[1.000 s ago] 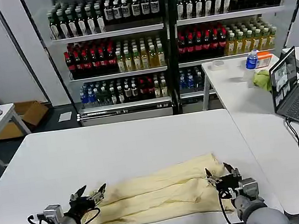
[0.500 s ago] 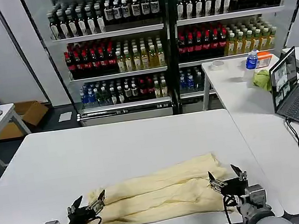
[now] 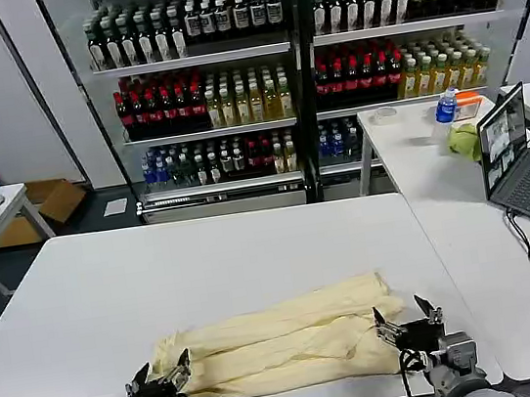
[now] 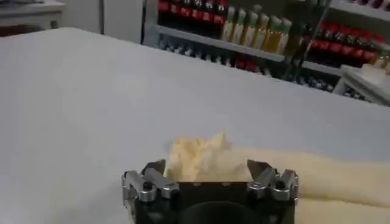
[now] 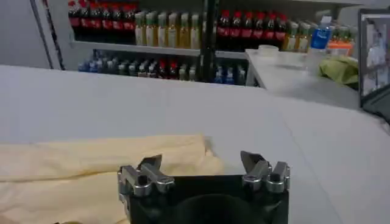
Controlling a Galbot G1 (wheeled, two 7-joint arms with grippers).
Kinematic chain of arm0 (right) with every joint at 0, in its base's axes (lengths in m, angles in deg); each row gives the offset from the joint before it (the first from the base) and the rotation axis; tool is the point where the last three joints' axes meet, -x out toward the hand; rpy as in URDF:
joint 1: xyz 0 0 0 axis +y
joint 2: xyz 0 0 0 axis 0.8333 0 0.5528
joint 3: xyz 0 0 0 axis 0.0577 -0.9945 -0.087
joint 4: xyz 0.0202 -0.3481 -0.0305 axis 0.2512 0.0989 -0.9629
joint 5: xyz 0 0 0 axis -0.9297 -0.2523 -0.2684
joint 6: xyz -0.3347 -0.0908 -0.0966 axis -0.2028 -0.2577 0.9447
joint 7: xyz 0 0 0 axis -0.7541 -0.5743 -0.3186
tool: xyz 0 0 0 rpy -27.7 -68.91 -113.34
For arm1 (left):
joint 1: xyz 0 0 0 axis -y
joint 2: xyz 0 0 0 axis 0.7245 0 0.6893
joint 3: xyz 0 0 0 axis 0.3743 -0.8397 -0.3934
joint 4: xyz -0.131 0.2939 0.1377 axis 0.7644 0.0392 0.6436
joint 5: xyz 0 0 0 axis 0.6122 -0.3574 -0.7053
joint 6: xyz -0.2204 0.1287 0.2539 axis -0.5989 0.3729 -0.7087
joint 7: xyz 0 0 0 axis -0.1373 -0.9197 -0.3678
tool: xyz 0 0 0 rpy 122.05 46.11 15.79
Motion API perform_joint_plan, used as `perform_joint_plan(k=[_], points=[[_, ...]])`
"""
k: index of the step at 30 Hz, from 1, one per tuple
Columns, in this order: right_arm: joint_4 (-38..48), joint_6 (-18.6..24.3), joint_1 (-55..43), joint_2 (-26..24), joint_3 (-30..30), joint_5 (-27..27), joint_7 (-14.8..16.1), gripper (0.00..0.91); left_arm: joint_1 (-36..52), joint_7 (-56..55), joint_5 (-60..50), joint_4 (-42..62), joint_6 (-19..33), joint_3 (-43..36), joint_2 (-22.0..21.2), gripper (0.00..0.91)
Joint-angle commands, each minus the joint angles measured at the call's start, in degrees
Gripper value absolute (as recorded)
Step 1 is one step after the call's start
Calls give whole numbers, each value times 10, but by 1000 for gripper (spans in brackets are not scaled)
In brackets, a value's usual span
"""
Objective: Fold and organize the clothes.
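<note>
Shelves of bottled drinks (image 3: 286, 67) stood behind a white desk (image 3: 205, 266), and the cream-yellow T-shirt (image 3: 285, 339) lay on this desk as a long folded band, in the lower middle of the head view, close to the near edge.

The fabric looked thin, soft and light. I judged it would sag and wrinkle when lifted, so a pinch at one point would drag the rest along. The two ends of the band seemed the best places to take hold, each end by one gripper, with the layers pinched together.

The left gripper (image 3: 160, 379) was at the lower left of the head view, its jaws spread apart and holding nothing, just at the left end of the T-shirt. The right gripper (image 3: 405, 317) was at the lower right, also spread and holding nothing, beside the right end.

The left wrist view showed a small raised crumple of cloth (image 4: 195, 155) between the jaws of the left gripper (image 4: 210, 176), which the head view hardly showed. The right wrist view showed the flat edge of the T-shirt (image 5: 103, 158) in front of the right gripper (image 5: 204, 173), apparently not touched.
</note>
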Motion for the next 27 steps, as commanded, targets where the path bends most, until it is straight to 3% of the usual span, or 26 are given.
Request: perform_joint_plan(k=[1,3,5,9,27], points=[[-2,1,2,1,-1,-1,-1,907,-5,-4,-22,21,4,-7,-19,443],[-3,0,2,1,-2,-1,-2,907,-2,-4,-24,24,6,-10,-22,191],[-4,0,2,-1,-1,1,-3,907,3,-4,-25,29,10,-13,-23,71],[-6,0,3,-3,2,4,-4,907,7,-3,-18,32,14,-15,-24,30],[-24,0,19,-9,20,15,-12,907,11,2,75,33,21,3,-27,20]])
